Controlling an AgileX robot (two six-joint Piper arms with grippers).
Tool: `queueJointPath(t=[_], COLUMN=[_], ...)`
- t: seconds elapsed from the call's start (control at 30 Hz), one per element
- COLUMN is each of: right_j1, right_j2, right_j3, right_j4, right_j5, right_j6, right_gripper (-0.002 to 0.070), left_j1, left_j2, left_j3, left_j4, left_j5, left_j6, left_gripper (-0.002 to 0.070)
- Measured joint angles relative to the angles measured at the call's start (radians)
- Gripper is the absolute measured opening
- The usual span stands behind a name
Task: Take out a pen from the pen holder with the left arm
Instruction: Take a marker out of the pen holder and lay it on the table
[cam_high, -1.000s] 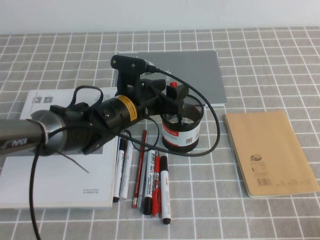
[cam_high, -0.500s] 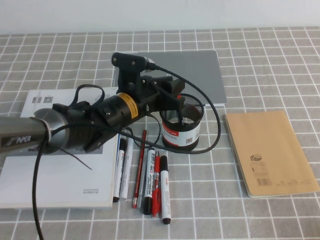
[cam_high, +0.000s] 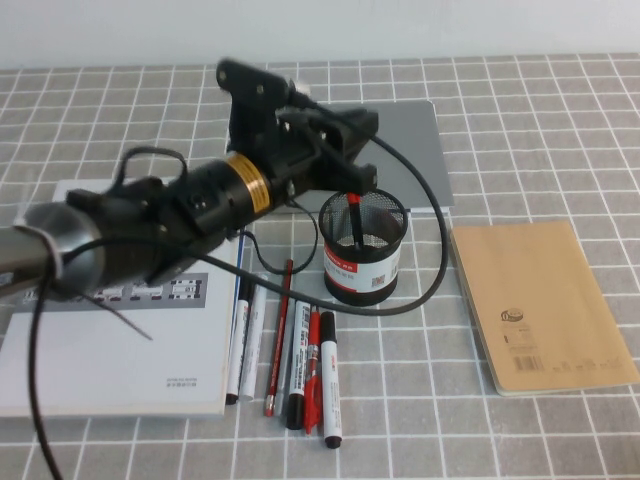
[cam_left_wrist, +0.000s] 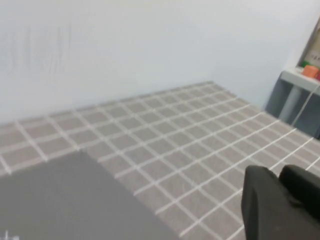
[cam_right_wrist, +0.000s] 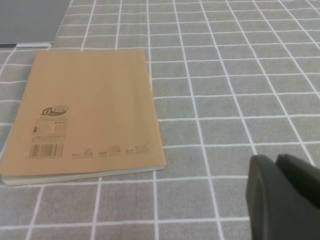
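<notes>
Lifted since a second ago, the left gripper (cam_left_wrist: 278, 180) hangs just above the pen holder (cam_high: 362, 270), jaws drawn narrow; whether they pinch anything is unclear; the red-capped pen (cam_high: 354, 222) stands inside the holder; a clean take likely needs a firm hold on the cap and a straight lift past the mesh rim; the right gripper (cam_right_wrist: 276, 167), closed, hovers beside the brown notebook (cam_right_wrist: 90, 110).

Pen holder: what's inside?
One red-and-black pen stands inside the pen holder, top hidden by the left gripper above, base behind the label. Right gripper sits near the notebook.
</notes>
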Motion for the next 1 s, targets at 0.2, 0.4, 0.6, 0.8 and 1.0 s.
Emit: queueJointPath(t=[0.2,0.4,0.6,0.8,1.0], right_j1=[0.000,0.000,0.000,0.000,0.000], right_j2=[0.000,0.000,0.000,0.000,0.000], right_j3=[0.000,0.000,0.000,0.000,0.000], right_j4=[0.000,0.000,0.000,0.000,0.000], right_j5=[0.000,0.000,0.000,0.000,0.000], right_j6=[0.000,0.000,0.000,0.000,0.000], right_gripper=[-0.0013,-0.0013,-0.0013,-0.0013,-0.0013], left_j1=[0.000,0.000,0.000,0.000,0.000], left_j2=[-0.080,-0.074,-0.008,0.081,0.142], left_j3=[0.000,0.000,0.000,-0.015,-0.082], left_j4=[0.054,0.068,0.028,0.022,0.020], left_j5=[0.069,0.199,0.209,0.139,0.128], left_j6=[-0.008,-0.025,-0.121,-0.131,-0.139], left_gripper=[0.0011,0.0225,0.0555,0.0594,0.0585])
